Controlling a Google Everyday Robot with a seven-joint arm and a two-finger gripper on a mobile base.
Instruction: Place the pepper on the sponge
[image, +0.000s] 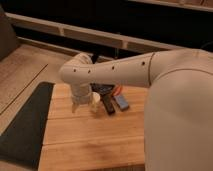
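The single camera sits high behind the robot's white arm (130, 67) and looks down and forward over the light wooden plank desk (90, 145) from close by; the claw (79, 106) hangs near mid-frame, well above the desk's far part

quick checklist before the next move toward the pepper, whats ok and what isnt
1. pepper in view, lying by the sponge: ok
2. sponge top free: ok
3. pepper on sponge: not ok
4. end effector at the pepper: not ok, it is well above the desk
5. path past cup and dark handle free: cannot tell
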